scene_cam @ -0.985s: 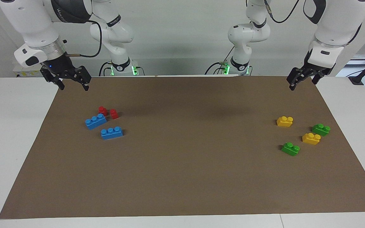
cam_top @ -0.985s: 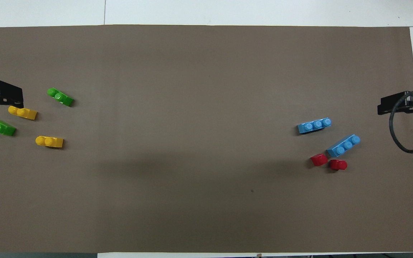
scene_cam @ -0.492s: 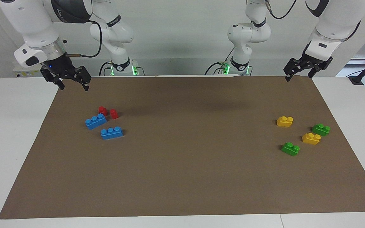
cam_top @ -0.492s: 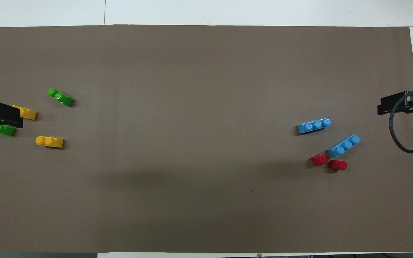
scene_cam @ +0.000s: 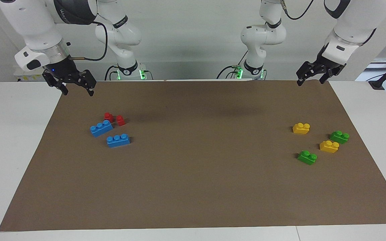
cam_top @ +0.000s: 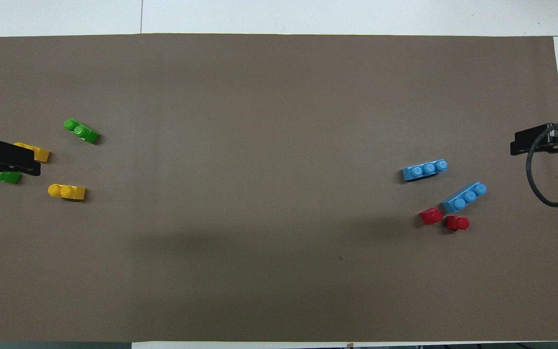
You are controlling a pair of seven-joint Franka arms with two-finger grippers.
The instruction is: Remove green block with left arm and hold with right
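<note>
Two green blocks lie on the brown mat at the left arm's end. One green block (scene_cam: pixel 307 157) (cam_top: pixel 81 131) is farther from the robots. The other green block (scene_cam: pixel 339 136) (cam_top: pixel 7 178) lies nearer the mat's end edge and is partly covered in the overhead view. My left gripper (scene_cam: pixel 309 81) (cam_top: pixel 15 159) is open and empty, high in the air, well clear of all blocks. My right gripper (scene_cam: pixel 78 91) (cam_top: pixel 535 140) is open and empty, and waits above the mat's edge at the right arm's end.
Two yellow blocks (scene_cam: pixel 301 128) (scene_cam: pixel 329 146) lie among the green ones. Two blue three-stud bricks (scene_cam: pixel 101 128) (scene_cam: pixel 118 140) and two small red blocks (scene_cam: pixel 114 118) lie at the right arm's end. The brown mat (scene_cam: pixel 193 187) covers the white table.
My left gripper has shifted a little toward the table's middle; in the overhead view it now covers part of one green and one yellow block. The right arm has not moved.
</note>
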